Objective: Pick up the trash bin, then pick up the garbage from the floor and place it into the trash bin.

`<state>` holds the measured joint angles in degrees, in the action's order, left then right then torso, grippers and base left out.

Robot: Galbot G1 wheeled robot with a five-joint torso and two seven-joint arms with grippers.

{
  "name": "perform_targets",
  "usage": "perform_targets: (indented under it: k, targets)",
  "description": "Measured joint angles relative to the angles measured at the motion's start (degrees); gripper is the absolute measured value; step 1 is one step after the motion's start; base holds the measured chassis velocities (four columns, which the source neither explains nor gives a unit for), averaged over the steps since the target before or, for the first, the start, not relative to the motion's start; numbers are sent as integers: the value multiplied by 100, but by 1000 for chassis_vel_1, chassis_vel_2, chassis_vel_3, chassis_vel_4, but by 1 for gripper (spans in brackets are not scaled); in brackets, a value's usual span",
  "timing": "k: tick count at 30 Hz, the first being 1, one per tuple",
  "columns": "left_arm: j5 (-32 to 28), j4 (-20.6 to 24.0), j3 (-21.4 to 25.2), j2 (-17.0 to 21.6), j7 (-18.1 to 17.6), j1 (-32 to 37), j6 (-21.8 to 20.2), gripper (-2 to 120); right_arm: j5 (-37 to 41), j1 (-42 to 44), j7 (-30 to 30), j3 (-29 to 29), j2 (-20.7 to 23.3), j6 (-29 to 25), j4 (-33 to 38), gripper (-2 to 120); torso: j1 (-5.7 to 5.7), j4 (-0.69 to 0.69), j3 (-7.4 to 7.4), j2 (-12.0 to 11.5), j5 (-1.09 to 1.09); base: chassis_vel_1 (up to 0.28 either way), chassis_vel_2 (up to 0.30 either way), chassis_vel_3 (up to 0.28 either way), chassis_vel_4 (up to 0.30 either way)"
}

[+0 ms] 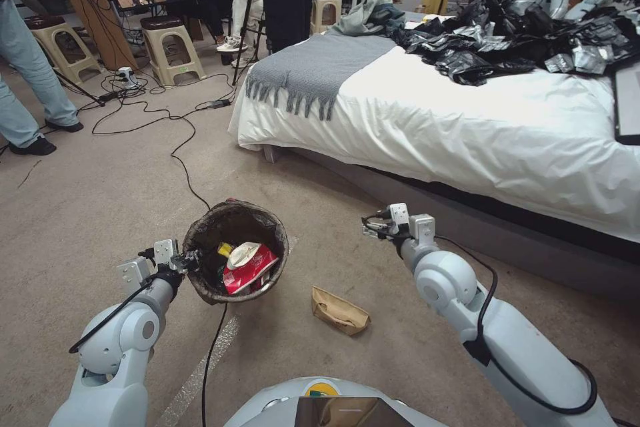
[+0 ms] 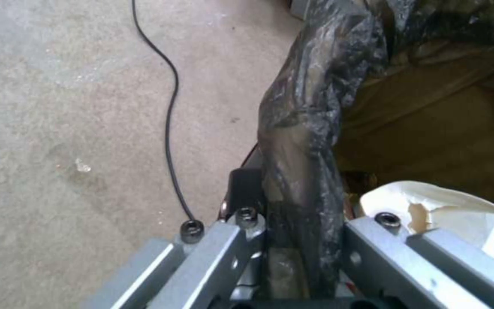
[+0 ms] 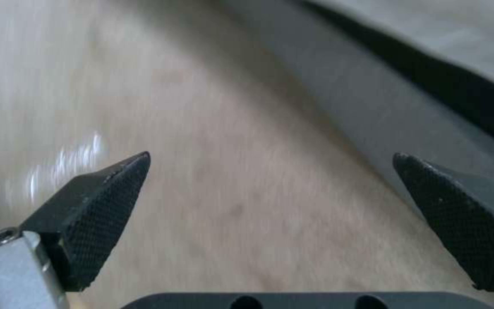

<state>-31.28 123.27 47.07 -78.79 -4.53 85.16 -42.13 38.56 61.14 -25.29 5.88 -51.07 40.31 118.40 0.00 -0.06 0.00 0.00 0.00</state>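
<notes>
Your left gripper (image 1: 190, 260) is clamped on the trash bin (image 1: 235, 250) rim at lower left. The brown paper bag (image 1: 339, 311) lies lower centre, below your wide-open, empty right gripper (image 1: 373, 227), the nearer one; its long axis runs diagonally.

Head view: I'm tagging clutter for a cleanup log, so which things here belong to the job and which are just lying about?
Job:
- trash bin, rim held by left gripper
- red-and-white packet in the bin
- brown paper bag on the floor
- right gripper, open, empty

Lying about:
- black plastic sacks on the bed
- grey blanket
- cables
- stools
</notes>
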Motion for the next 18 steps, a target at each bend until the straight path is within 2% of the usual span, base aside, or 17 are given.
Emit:
perform_targets:
  k: [1, 4, 5, 7, 12, 18]
  targets:
    - [0, 0, 0, 0, 0, 0, 0, 0, 0, 0, 0, 0, 0, 0, 0, 100, 0, 0, 0, 0, 0, 0, 0, 0, 0]
    - [19, -26, -38, -19, 4, 5, 0, 0, -426, -324, 906, -424, 389, 179, -252, 100, 0, 4, 0, 0, 0, 0, 0, 0, 0]
    - [19, -26, -38, -19, 4, 5, 0, 0, -426, -324, 906, -424, 389, 179, -252, 100, 0, 4, 0, 0, 0, 0, 0, 0, 0]
    - [44, -36, -59, -51, 3, 13, 0, 0, -566, -590, 1385, -803, 623, 182, -478, 100, 0, 4, 0, 0, -1, 0, 0, 0, 0]
    - [69, -70, -61, -99, 6, 25, 0, 0, -272, -728, 1579, -1386, 725, 197, -654, 100, 0, 4, 0, 0, 0, 0, 0, 0, 0]
    - [71, -113, -35, -122, 11, 8, 0, 0, -842, -717, 1807, -2379, 618, 201, -1020, 100, 0, 3, 0, 0, 0, 0, 0, 0, 0]
